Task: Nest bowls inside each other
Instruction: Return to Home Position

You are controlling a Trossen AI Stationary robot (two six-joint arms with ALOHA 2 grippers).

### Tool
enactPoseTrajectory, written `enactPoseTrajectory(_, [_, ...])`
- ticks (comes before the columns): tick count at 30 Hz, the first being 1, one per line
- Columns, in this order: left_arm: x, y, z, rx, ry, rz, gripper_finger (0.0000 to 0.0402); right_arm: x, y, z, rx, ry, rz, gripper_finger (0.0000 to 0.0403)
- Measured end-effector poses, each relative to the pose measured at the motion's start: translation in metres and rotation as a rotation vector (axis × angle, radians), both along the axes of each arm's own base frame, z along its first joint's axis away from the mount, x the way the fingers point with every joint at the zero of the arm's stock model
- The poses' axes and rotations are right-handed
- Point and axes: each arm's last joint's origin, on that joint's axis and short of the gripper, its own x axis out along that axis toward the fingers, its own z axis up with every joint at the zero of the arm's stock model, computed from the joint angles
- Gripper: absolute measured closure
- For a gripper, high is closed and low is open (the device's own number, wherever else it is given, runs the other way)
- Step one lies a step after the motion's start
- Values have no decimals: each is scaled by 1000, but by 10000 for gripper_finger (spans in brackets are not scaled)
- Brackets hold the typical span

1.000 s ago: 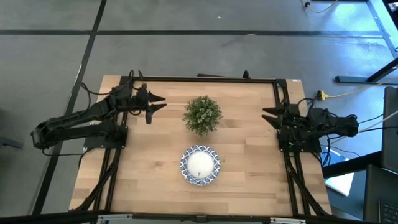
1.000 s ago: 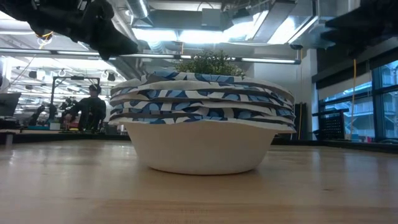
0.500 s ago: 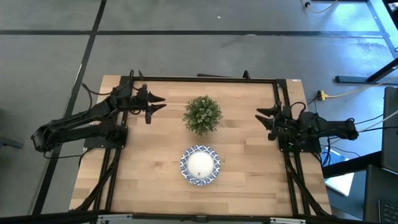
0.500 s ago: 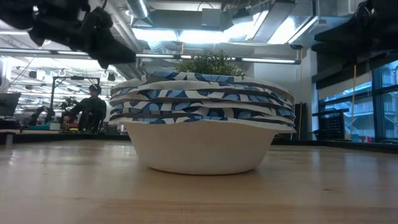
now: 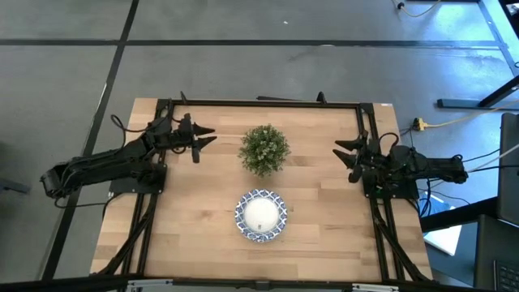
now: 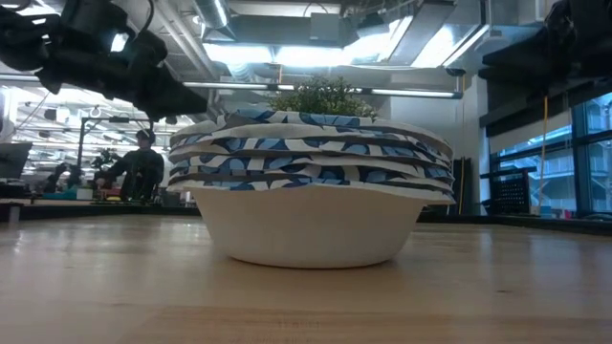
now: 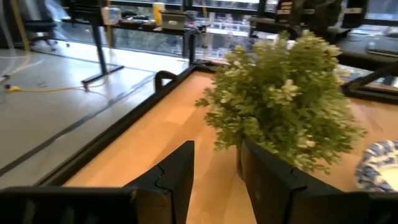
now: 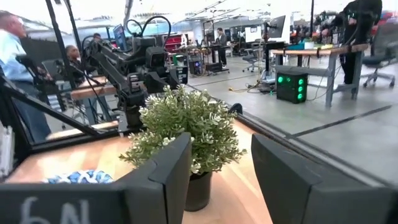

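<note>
Bowls (image 5: 261,215) sit nested (one stack) near plant (image 5: 264,149).

I'm in a robotics lab: beyond my table (image 5: 186,227) stand workbenches (image 8: 323,50) and people (image 8: 15,50), under bare ceiling strip lights (image 6: 287,53).

The left arm (image 5: 105,162) and right arm (image 5: 430,166) are matte black, built of slim jointed segments; thin black cables (image 5: 116,123) loop off them; the left gripper (image 7: 216,146) and right gripper (image 8: 221,146) each carry two flat, angular dark fingers (image 7: 177,174); pale scrawled characters (image 8: 57,214) mark the right wrist housing
</note>
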Motion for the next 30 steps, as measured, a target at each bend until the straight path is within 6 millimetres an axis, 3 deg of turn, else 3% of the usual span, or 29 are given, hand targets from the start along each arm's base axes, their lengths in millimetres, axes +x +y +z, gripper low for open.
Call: enactPoseTrajectory(30, [-1,1,0,0,3,51,273,0,0,0,-43,16,-3,233])
